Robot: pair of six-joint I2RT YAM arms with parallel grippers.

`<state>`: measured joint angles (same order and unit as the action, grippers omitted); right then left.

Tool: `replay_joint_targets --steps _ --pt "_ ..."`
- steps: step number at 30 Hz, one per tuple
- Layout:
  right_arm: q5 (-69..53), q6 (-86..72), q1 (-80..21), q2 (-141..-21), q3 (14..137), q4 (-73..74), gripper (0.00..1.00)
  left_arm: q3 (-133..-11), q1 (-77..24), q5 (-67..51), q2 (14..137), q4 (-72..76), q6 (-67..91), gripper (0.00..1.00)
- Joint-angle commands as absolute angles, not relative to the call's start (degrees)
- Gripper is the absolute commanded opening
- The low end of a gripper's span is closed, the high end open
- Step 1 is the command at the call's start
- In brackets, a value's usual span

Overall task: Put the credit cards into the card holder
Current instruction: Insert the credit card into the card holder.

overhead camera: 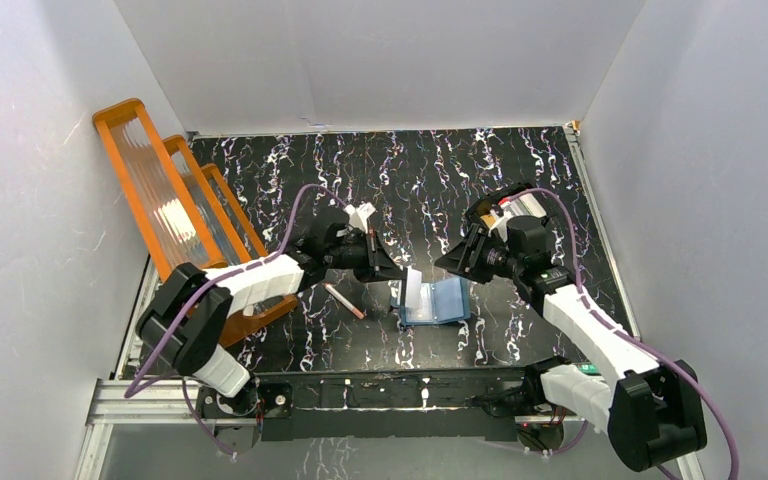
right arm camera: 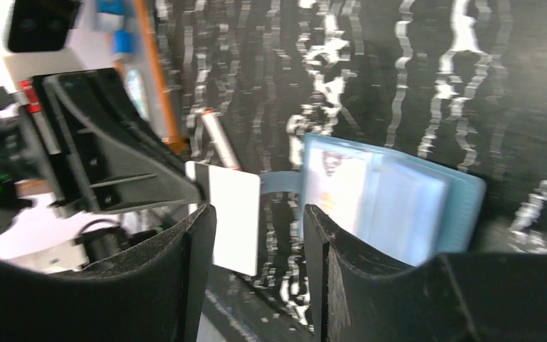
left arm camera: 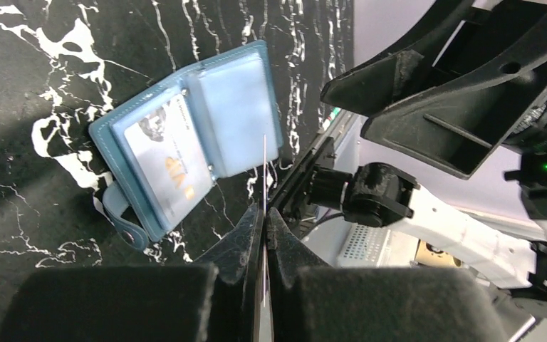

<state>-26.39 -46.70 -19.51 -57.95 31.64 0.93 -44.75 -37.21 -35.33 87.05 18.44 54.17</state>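
Credit card (overhead camera: 413,287) edge pinched tight in left gripper (left arm camera: 264,217); right gripper (right arm camera: 258,214) parted, empty.

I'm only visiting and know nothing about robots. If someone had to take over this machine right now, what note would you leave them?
Left pincer: shut on a white card, held at the edge of the wallet.
Right pincer: open, holding nothing, close to that same card.
The wallet lies open on the table, between the two pincers.
Done: a printed card already sits in one clear pocket.
Left to do: slide the white card into a free pocket. I cannot tell from these views whether more cards are waiting.
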Motion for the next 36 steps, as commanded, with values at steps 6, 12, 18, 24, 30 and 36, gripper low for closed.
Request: replay_joint_targets --steps 6,12,18,24,30,36 --pt "-14.52 -32.13 -19.38 -66.70 36.30 17.59 0.54 -48.51 -40.07 -32.23 95.03 21.90 55.68 0.00" --pt "-14.03 -31.91 -19.42 -70.25 34.86 15.57 0.50 -48.17 -40.64 -32.09 98.76 25.36 57.63 0.00" --pt "-12.78 -32.52 -19.41 -73.08 32.89 14.48 0.39 -48.71 -41.32 -32.13 101.46 27.48 58.50 0.00" --pt "-11.62 -34.02 -19.39 -72.77 31.21 13.52 0.33 -49.26 -41.66 -31.89 104.03 28.54 58.61 0.00" --pt "-9.77 -35.06 -19.42 -73.22 29.72 13.19 0.31 -49.27 -41.94 -32.59 106.12 31.87 59.89 0.00" --pt "-11.20 -36.63 -19.41 -73.66 28.14 11.79 0.30 -48.69 -42.01 -31.34 106.97 31.24 59.04 0.00"
